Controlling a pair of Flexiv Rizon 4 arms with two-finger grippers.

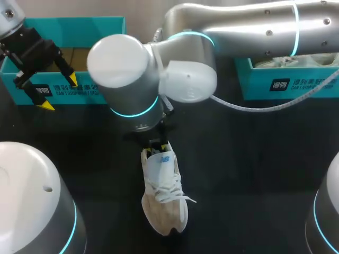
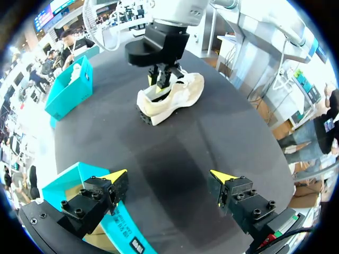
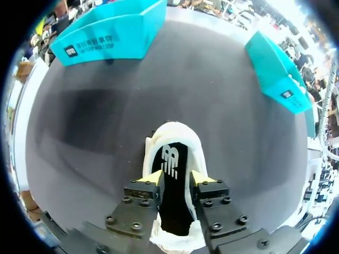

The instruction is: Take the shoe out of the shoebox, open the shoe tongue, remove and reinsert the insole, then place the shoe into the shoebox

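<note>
The shoe (image 1: 165, 203) is out of its box and lies upright on its sole near the middle of the dark table (image 1: 254, 159), toe toward the robot and heel toward the two teal boxes at the far edge. The right arm reaches in past the middle, and the right gripper (image 3: 178, 179) stands down at the heel opening. The black insole (image 3: 169, 156) shows right there inside the pale collar. From where I stand I cannot tell whether that gripper actually pinches the insole or only sits at it, so I would not call it either way. The left gripper (image 1: 59, 92) is well apart from the shoe, hanging over the near wall of the left shoebox (image 1: 79, 26), its jaws spread wide and holding nothing. The right shoebox (image 1: 296, 84) has something pale in it, too little showing to name. To my eye the insole step is in hand. As the insole looks seated in the shoe, this could be the start of pulling it or the end of pushing it back. If it is the pull, the next move wants a firm hold on the insole's heel edge and a lift up and back. With nothing pinning the toe, the shoe may well ride up with it, so the idle left arm could usefully hold it down.
</note>
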